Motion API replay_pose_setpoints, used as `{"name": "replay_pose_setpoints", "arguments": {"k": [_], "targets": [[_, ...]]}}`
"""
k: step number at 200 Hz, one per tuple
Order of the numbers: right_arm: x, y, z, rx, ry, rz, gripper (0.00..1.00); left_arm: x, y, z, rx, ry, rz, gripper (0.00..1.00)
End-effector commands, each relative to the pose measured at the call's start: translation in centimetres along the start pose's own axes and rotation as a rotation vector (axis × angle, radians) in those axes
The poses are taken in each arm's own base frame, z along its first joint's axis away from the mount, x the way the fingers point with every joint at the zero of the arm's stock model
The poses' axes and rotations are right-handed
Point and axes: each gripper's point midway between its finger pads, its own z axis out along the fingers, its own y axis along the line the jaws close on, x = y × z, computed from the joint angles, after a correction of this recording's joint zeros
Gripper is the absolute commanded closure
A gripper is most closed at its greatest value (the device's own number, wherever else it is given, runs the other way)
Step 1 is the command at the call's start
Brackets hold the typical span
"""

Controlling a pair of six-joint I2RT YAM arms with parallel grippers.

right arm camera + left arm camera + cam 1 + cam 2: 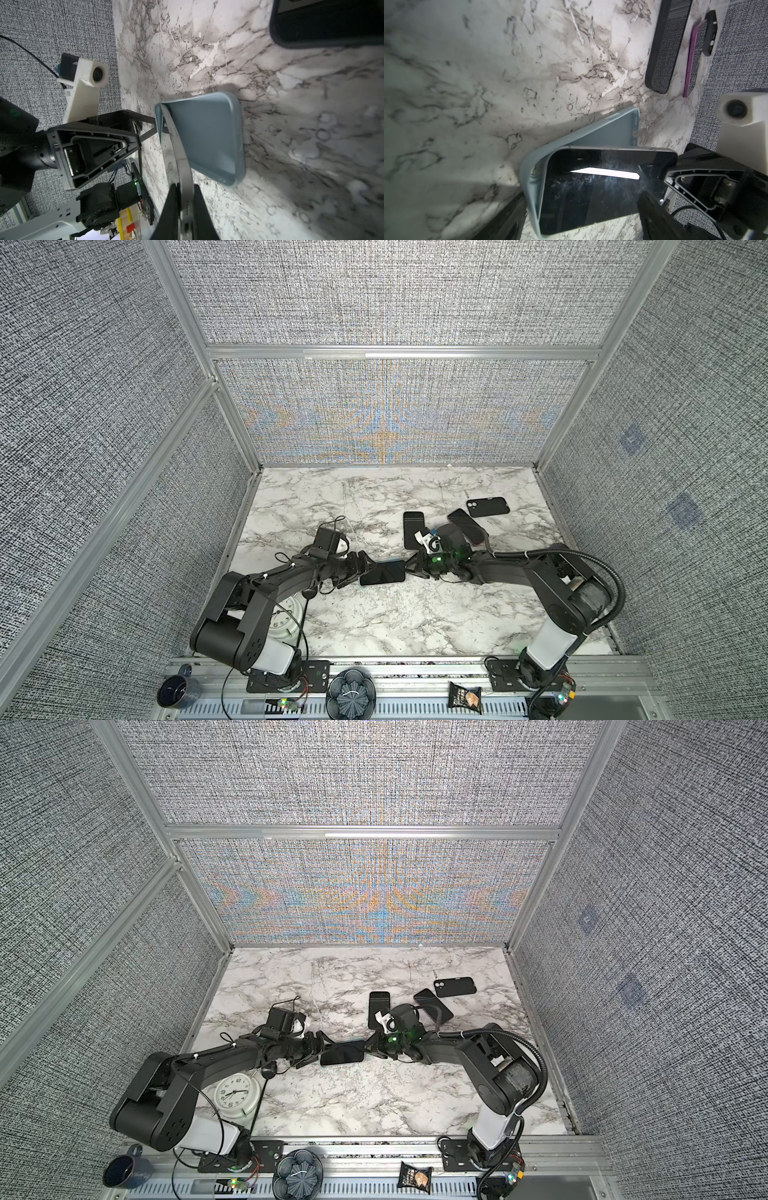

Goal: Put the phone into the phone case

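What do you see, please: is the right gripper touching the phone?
Touching. The right wrist view shows the right gripper shut on the phone, one finger against each face.

Robotics laboratory test cell. Grey woven fabric wall panels [386,294] in silver aluminium framing [403,352] enclose a white marble-patterned tabletop [415,626]. One black jointed robot arm [286,574] at lower left and a second black arm [503,570] at lower right stand bolted to a slotted aluminium rail [415,671] at bottom.

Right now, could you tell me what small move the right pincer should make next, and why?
Probably lower the phone flat: the right pincer pinches its raised end, while its far end already appears to sit inside the blue case.
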Motion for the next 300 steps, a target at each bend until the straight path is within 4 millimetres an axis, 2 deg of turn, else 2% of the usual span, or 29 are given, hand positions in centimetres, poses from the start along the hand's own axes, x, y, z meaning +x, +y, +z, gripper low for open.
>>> {"name": "replay_pose_setpoints", "arguments": {"k": [1,65,139,206,253,300], "targets": [[3.2,-2.6,-0.5,0.116,0.157,0.026,0.9,-0.1,-0.2,0.1,0.004,0.003,0.023,0.15],[3.4,-2.7,-0.6,0.133,0.213,0.031,0.91,-0.3,-1.0,-0.4,0.027,-0.009,0.019,0.14],[2.8,-3.6,-0.2,0.168,0.166,0.062,0.9,0.5,-0.2,-0.7,0.023,-0.018,-0.002,0.14],[2.9,-3.9,1.1,0.178,0.191,0.054,0.88,0.9,0.1,-0.3,0.027,-0.009,-0.008,0.14],[2.9,-4.2,1.2,0.205,0.197,0.038,0.8,1.0,0.4,-0.3,0.024,-0.013,-0.011,0.15],[2.8,-4.2,1.1,0.229,0.19,-0.001,0.66,1.0,0.5,-0.7,0.007,-0.017,-0.009,0.15]]}}
